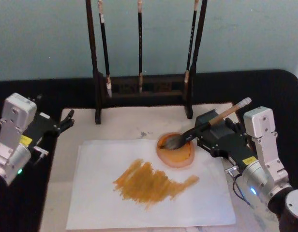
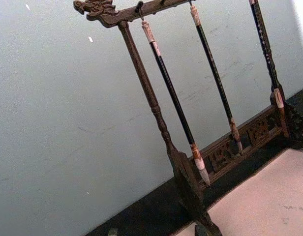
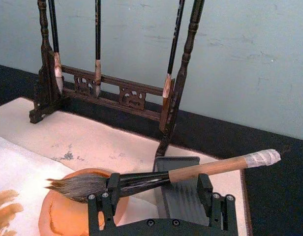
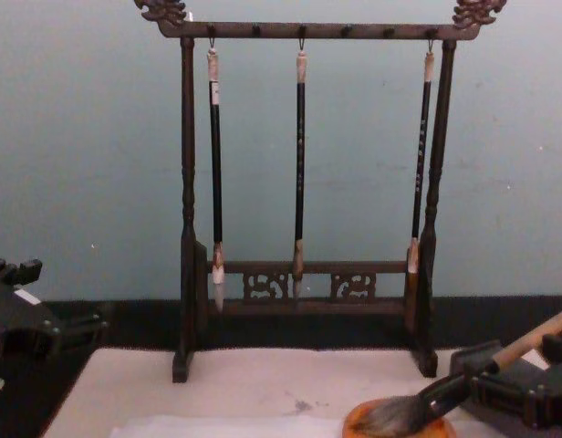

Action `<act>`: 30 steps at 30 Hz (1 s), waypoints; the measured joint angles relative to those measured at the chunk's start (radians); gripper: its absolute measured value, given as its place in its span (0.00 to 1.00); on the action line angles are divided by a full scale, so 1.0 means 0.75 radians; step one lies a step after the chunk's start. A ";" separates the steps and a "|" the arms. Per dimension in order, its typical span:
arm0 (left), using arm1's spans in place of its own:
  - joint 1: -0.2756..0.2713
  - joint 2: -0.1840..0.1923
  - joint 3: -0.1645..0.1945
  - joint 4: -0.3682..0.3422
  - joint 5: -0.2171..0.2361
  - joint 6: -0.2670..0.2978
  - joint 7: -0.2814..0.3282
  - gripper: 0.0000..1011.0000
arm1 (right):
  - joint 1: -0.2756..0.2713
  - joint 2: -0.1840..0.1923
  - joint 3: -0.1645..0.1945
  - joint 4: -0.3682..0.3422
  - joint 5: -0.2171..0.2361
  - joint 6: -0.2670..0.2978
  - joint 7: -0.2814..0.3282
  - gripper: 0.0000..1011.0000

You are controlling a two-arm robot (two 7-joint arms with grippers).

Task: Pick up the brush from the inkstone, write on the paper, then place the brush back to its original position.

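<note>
The brush (image 1: 214, 120) lies slanted, its grey bristles resting in the round orange inkstone (image 1: 180, 157) and its tan handle propped on a grey block (image 1: 205, 116). My right gripper (image 1: 214, 134) sits just in front of it, open, its fingers wide apart along the brush and nothing between them. In the right wrist view the brush (image 3: 200, 170) crosses just beyond the open right gripper (image 3: 159, 204), over the inkstone (image 3: 63, 216). The paper (image 1: 100, 203) carries broad orange-brown strokes (image 1: 149, 181). My left gripper (image 1: 67, 121) is parked open at the mat's left edge.
A dark wooden rack (image 1: 141, 89) with three slim hanging brushes stands at the back of the cream mat (image 1: 120, 125). The black tablecloth (image 1: 270, 87) surrounds the mat. In the chest view the rack (image 4: 304, 274) rises behind the brush (image 4: 445, 392) and the inkstone (image 4: 352, 423).
</note>
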State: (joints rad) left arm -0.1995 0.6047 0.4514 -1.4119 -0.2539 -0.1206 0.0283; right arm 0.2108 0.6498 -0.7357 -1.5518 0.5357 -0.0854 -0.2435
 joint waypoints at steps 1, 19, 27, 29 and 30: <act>0.000 0.000 0.000 0.000 0.000 0.000 0.000 1.00 | 0.000 0.000 0.000 0.000 0.000 0.000 0.000 0.99; 0.000 0.000 0.000 0.000 0.000 0.000 0.000 1.00 | 0.000 0.000 0.000 0.000 0.000 0.000 0.000 0.99; 0.000 0.000 0.000 0.000 0.000 0.000 0.000 1.00 | 0.000 0.000 0.000 0.000 0.000 0.000 0.000 0.99; 0.000 0.000 0.000 0.000 0.000 0.000 0.000 1.00 | 0.000 0.000 0.000 0.000 0.000 0.000 0.000 0.99; 0.000 0.000 0.000 0.000 0.000 0.000 0.000 1.00 | 0.000 0.000 0.000 0.000 0.000 0.000 0.000 0.99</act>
State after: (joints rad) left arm -0.1995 0.6047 0.4514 -1.4120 -0.2539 -0.1205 0.0283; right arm 0.2107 0.6498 -0.7357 -1.5518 0.5354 -0.0854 -0.2435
